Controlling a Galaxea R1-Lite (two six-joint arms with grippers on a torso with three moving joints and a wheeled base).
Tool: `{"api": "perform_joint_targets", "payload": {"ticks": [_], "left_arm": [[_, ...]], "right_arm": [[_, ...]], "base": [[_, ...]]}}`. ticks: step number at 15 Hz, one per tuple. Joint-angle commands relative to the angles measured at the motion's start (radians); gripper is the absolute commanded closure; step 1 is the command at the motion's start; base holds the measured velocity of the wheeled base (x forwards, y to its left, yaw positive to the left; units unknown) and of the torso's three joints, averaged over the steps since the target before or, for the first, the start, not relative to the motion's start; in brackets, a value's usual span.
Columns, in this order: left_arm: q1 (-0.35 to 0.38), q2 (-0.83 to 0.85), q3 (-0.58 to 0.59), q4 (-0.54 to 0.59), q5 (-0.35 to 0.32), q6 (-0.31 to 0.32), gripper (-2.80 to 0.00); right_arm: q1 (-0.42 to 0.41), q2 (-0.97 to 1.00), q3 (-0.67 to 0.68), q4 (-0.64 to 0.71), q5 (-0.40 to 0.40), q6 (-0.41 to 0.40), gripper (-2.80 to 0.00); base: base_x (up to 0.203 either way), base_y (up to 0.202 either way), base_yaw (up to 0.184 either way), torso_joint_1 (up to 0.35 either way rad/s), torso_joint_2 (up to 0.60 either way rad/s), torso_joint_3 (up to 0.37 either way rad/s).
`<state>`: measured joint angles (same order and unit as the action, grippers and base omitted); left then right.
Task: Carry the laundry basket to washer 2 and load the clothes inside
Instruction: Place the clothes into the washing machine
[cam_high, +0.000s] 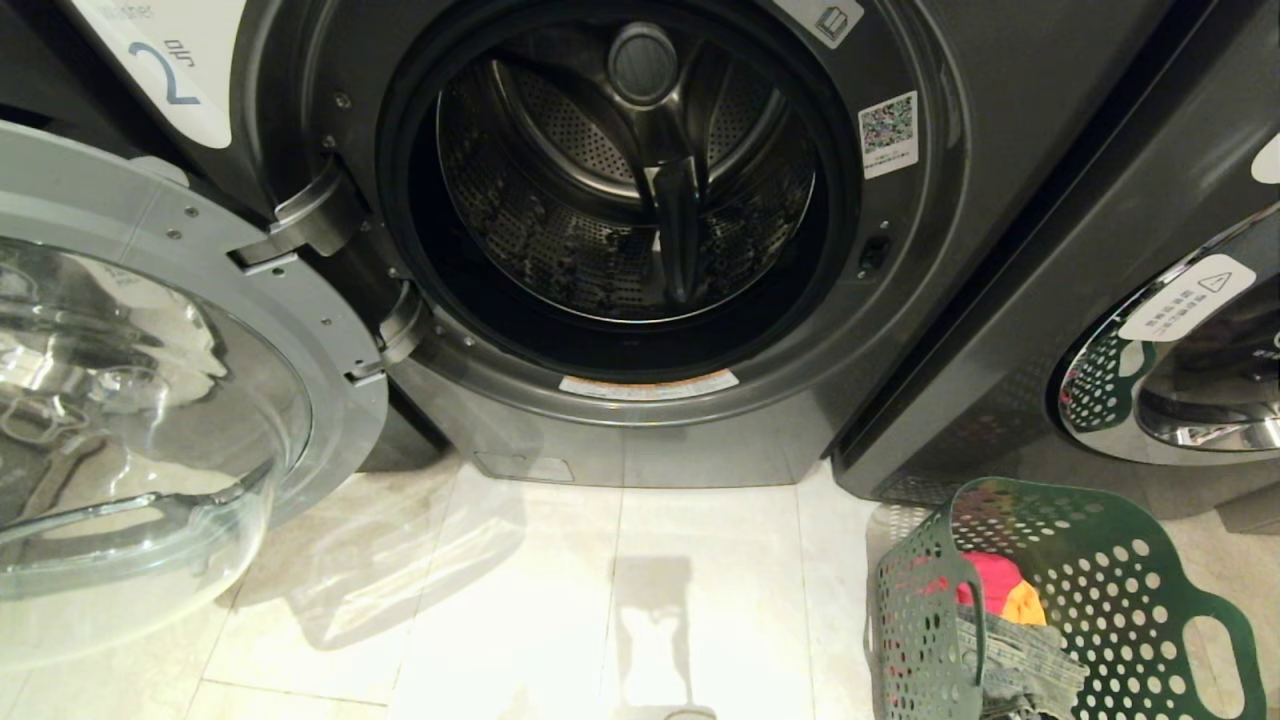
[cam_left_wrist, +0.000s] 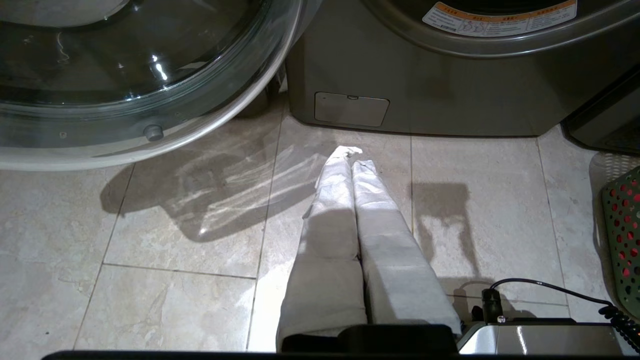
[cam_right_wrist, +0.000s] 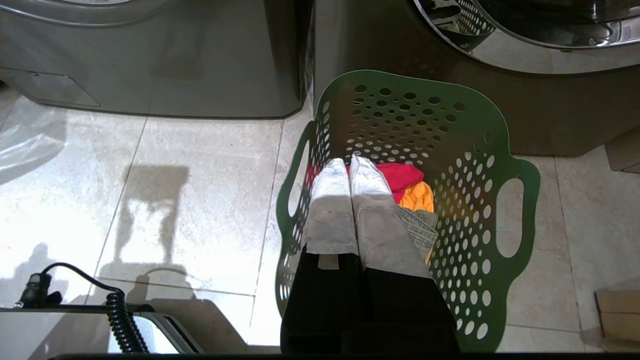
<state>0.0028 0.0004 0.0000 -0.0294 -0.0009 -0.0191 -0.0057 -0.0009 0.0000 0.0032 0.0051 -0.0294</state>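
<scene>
- Head view, far left of frame: door (cam_high: 150, 400) of washer 2 (cam_high: 700, 430) stood swung fully open, its clear bowl and pale grey rim filling the left edge. A white label with a blue numeral 2 (cam_high: 165, 70) sat at the upper left.
- Head view, centre: drum (cam_high: 630, 180) of washer 2 exposed, dark and perforated, with no garment visible inside. A warning strip (cam_high: 648, 385) ran along the lower lip of the opening; a QR sticker (cam_high: 888, 132) sat to the right of the opening.
- Head view, lower centre: pale tiled floor (cam_high: 500, 600) in front of the machine.
- Head view, right edge: neighbouring machine (cam_high: 1180, 370) with its chrome-rimmed door closed.
- Head view, lower right: the laundry basket (cam_high: 1130, 600), dark green and perforated, standing on the floor before the neighbouring machine, right of washer 2's opening. The clothes (cam_high: 1000, 600) lay inside it: red, orange-yellow and grey-blue denim.
- Left wrist view: left gripper (cam_left_wrist: 352, 152) above bare floor tiles in front of washer 2's base; fingers (cam_left_wrist: 335, 200) pressed together, holding nothing. The open door showed at the upper left of that frame.
- Right wrist view: right gripper (cam_right_wrist: 348, 162) above the basket; fingers (cam_right_wrist: 367, 200) clenched together with nothing between them, over the clothes.
</scene>
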Motion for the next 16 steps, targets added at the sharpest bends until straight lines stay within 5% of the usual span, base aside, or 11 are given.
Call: {"api": "perform_joint_targets", "payload": {"ticks": [1, 16], "left_arm": [[0.000, -0.002, 0.011, 0.000, -0.001, -0.001, 0.00], [0.000, -0.002, 0.011, -0.001, -0.001, 0.004, 0.00]], "right_arm": [[0.000, -0.001, 0.000, 0.000, 0.001, -0.001, 0.00], [0.000, -0.001, 0.000, 0.000, 0.001, 0.000, 0.00]], "base": [[0.000, 0.000, 0.000, 0.000, 0.00, 0.000], [0.000, 0.000, 0.000, 0.000, 0.00, 0.000]]}}
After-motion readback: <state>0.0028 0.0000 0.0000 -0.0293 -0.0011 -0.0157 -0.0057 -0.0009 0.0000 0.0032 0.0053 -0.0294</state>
